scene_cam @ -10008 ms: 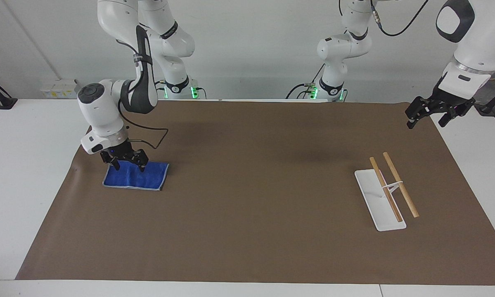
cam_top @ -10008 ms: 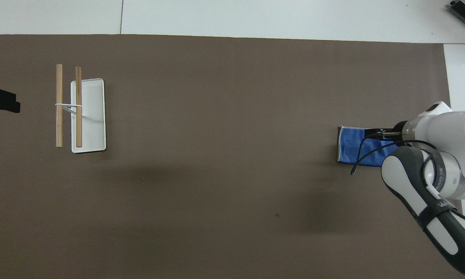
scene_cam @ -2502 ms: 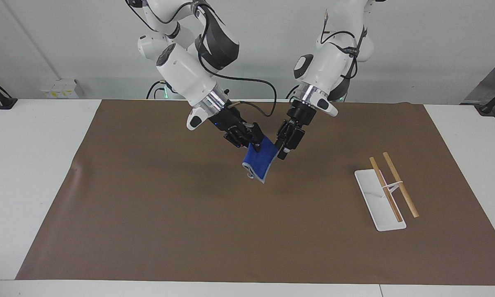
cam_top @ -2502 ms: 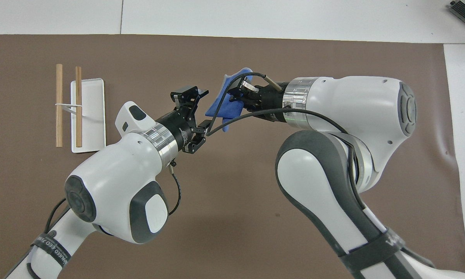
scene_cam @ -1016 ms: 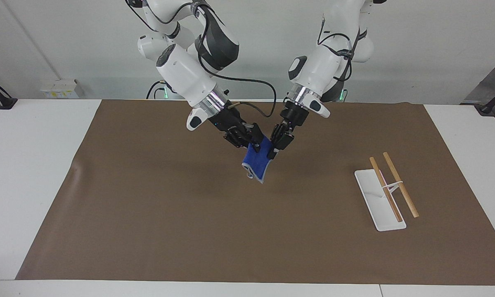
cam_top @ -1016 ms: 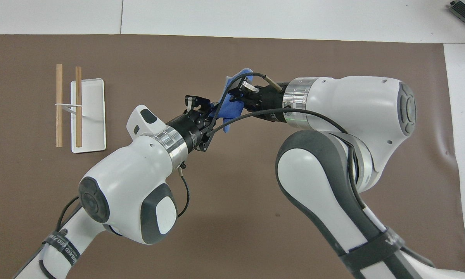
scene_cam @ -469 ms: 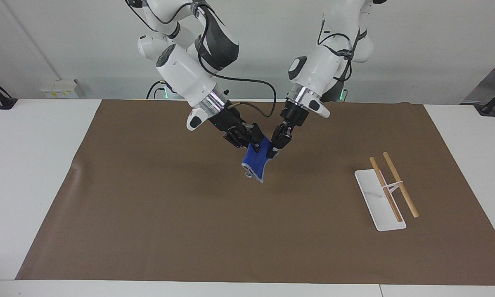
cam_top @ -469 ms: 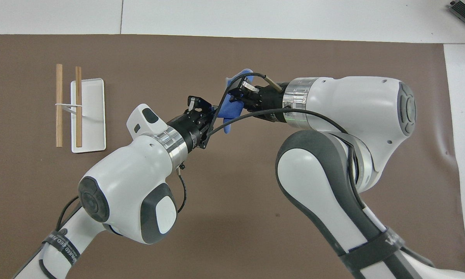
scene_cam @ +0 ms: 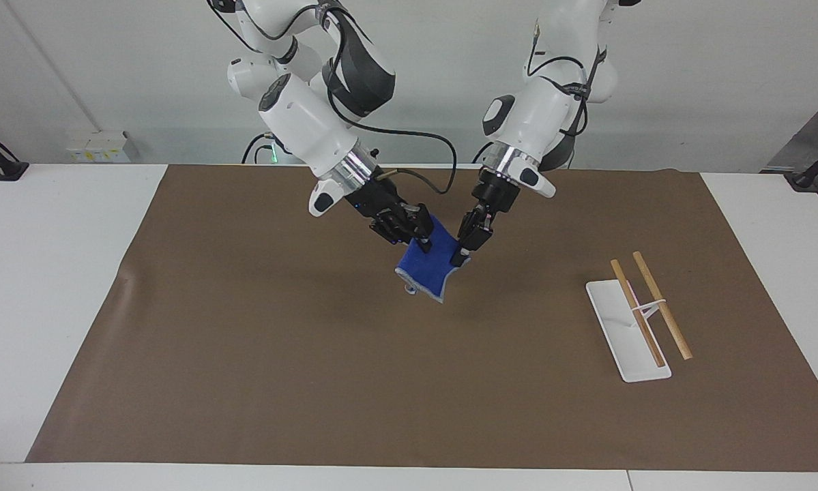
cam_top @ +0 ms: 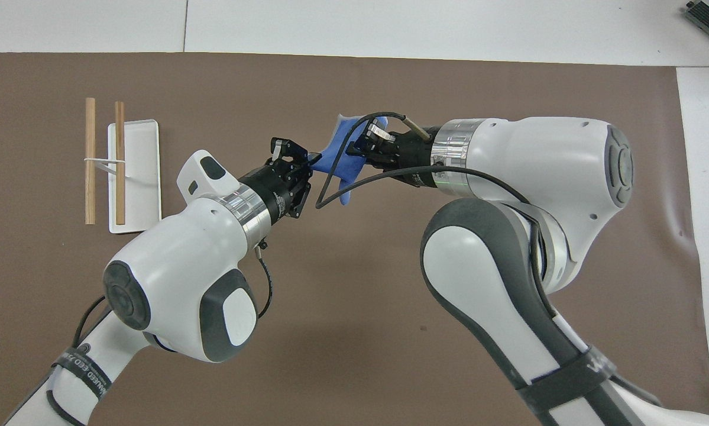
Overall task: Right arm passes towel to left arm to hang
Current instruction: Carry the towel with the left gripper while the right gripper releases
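brown mat (scene_cam: 313, 382), white rack (scene_cam: 628, 341) w/ two wooden bars (scene_cam: 661, 305)

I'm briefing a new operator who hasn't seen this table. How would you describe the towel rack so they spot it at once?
On the brown mat, look toward the left arm's end of the table. There stands the towel rack: a narrow white tray base carrying two parallel wooden rods on a thin white support. It is the only thing resting on the mat; the blue towel hangs between the two tools.

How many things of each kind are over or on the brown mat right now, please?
Robot grippers: 2, the right gripper and the left gripper
Blue towel: 1
White rack with wooden rods: 1
Total: 4
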Tool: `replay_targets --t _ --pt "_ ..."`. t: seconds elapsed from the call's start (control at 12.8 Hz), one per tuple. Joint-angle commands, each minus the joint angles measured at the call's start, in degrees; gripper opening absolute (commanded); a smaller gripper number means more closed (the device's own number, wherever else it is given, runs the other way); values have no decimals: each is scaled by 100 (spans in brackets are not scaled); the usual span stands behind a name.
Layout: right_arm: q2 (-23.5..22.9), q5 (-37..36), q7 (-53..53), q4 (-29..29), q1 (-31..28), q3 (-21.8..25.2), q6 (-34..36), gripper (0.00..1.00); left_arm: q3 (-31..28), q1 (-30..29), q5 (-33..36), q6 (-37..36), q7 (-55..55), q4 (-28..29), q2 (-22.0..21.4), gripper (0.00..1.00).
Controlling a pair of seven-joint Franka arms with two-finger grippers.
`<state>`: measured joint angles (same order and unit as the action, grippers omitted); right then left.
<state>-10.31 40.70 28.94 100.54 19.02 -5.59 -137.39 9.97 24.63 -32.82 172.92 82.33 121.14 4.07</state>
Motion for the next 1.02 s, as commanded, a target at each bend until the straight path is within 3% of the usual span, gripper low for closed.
replay_targets --t 0.0,0.08,0.39,0.78,0.94 --pt "116 -271 -20 132 -275 14 107 93 14 -431 -93 -91 -497 -20 76 0" --pt "195 -560 -29 150 -433 14 255 100 14 -633 -84 -257 -733 -28 76 0" --pt "564 -2098 -29 106 -1093 5 1353 100 14 -1530 -84 -996 -2192 -46 32 0" --pt "871 -3926 -335 -43 -1392 14 2557 100 14 -2514 -75 -1251 -2596 -11 15 0" --pt "1038 -4034 -503 -34 -1506 22 3022 100 14 -2918 -75 -1340 -3028 -37 15 0"
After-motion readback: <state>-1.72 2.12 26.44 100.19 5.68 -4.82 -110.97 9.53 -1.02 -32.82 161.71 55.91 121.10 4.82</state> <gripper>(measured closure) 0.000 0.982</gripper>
